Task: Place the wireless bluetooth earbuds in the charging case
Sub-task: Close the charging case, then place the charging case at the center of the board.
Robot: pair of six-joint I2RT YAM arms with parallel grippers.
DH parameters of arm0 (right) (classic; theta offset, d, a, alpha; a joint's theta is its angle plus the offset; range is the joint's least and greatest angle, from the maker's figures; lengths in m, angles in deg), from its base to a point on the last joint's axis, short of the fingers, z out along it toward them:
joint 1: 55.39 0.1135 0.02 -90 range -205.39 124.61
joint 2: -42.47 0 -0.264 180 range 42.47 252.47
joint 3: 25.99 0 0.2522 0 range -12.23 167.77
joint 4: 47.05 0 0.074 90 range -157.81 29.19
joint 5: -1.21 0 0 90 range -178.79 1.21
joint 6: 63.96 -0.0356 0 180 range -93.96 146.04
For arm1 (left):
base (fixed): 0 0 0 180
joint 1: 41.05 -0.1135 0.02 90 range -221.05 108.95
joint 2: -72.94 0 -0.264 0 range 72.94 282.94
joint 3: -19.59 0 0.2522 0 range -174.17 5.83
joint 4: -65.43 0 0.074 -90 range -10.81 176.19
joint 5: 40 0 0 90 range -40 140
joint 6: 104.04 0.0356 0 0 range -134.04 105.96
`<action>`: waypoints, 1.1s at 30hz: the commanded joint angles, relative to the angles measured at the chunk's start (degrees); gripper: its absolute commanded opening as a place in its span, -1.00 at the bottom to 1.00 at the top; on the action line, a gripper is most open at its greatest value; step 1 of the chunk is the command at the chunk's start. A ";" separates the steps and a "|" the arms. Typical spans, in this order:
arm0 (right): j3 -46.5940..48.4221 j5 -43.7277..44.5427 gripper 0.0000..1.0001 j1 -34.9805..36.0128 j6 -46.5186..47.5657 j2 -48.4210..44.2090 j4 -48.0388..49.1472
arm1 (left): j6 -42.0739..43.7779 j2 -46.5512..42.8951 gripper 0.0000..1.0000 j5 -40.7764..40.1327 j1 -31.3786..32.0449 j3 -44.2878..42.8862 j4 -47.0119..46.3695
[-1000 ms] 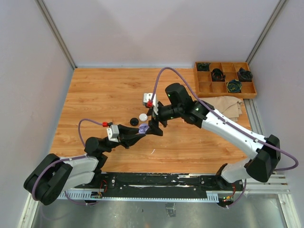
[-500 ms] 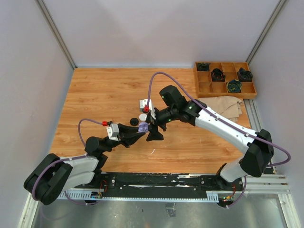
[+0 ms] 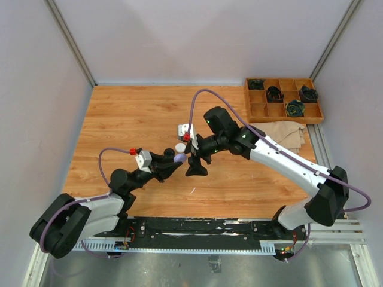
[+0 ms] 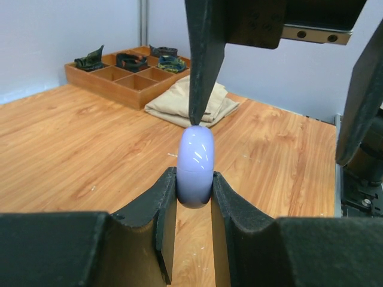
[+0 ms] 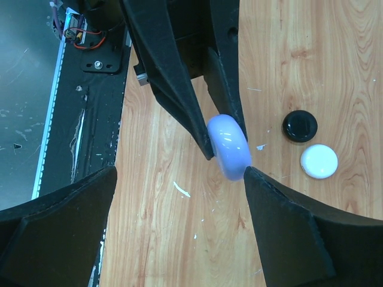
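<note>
My left gripper (image 4: 195, 179) is shut on a lilac round charging case (image 4: 196, 164). It holds the closed case edge-on above the table. The case also shows in the top view (image 3: 178, 157) and the right wrist view (image 5: 229, 146). My right gripper (image 5: 179, 173) is open wide just beside the case. One of its fingertips (image 4: 203, 60) touches the case's upper edge. A black round case (image 5: 300, 125) and a white round case (image 5: 319, 161) lie on the table just beyond. I see no earbud clearly; only a tiny white sliver (image 5: 181, 189) lies on the wood.
A wooden compartment tray (image 3: 283, 99) with dark bundles stands at the far right corner, with a beige cloth (image 3: 287, 133) in front of it. The black rail of the arm bases (image 3: 197, 230) runs along the near edge.
My right gripper has barely moved and is still beside the lilac case. My left gripper has shifted the case slightly towards the far side.
</note>
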 commanded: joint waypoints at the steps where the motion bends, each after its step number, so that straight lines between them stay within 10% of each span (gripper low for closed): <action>1: 0.61 -1.96 0.76 0.43 1.34 -1.61 -0.98 | 0.38 -0.02 -0.99 -2.04 0.26 -1.47 0.54; 19: -13.14 44.24 0.84 0.27 -17.91 -13.45 7.41 | -10.25 -3.75 -0.99 -19.20 0.22 -8.13 24.15; 33: -37.07 60.12 0.97 0.25 -26.49 -34.79 20.04 | -27.93 -12.03 -0.93 -33.06 -3.04 -8.54 55.61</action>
